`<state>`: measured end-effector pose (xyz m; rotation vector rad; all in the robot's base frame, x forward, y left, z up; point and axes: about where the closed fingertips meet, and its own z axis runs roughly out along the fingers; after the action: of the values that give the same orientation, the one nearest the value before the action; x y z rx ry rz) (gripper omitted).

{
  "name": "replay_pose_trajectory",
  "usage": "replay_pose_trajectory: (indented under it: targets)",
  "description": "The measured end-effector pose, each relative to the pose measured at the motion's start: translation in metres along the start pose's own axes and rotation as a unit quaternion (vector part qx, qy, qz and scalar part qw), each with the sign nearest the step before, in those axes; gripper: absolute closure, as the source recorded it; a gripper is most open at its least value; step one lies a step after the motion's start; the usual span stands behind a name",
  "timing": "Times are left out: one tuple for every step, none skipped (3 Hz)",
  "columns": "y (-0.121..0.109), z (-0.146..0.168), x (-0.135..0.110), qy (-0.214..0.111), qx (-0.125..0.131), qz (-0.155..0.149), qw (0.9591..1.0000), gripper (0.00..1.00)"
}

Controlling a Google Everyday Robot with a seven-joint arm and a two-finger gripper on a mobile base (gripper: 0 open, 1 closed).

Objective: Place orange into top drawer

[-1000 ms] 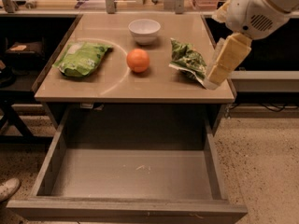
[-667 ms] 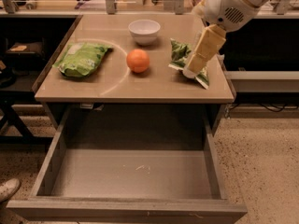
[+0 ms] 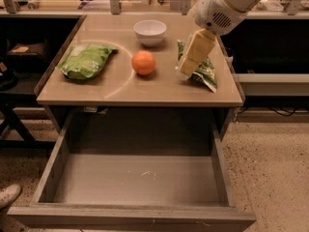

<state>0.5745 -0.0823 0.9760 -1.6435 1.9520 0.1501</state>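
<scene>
The orange [image 3: 144, 62] sits on the tan table top [image 3: 120, 88], near its middle, in front of a white bowl [image 3: 150, 32]. The top drawer [image 3: 140, 178] is pulled out below the table's front edge, its grey floor bare. My gripper [image 3: 186, 69] hangs from the white arm at the upper right. It hovers just right of the orange, over the left edge of a green snack bag [image 3: 205, 71], and is apart from the fruit.
A second green snack bag [image 3: 86, 60] lies on the table's left part. Dark shelving stands left and right of the table. A shoe [image 3: 7, 195] shows at the lower left on the speckled floor.
The arm and gripper have swung left across the table's right side, from past the right edge to just beside the orange. The orange, bowl, bags and drawer have not moved.
</scene>
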Motion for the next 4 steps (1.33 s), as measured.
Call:
replay_pose_trajectory:
  targets:
    - [-0.018, 0.032, -0.008, 0.013, -0.005, 0.008, 0.9999, 0.00]
    - [-0.036, 0.065, -0.021, 0.022, -0.024, 0.007, 0.9994, 0.00]
    - [-0.036, 0.065, -0.021, 0.022, -0.024, 0.007, 0.9994, 0.00]
    - [-0.049, 0.086, -0.032, -0.005, -0.030, 0.011, 0.9995, 0.00]
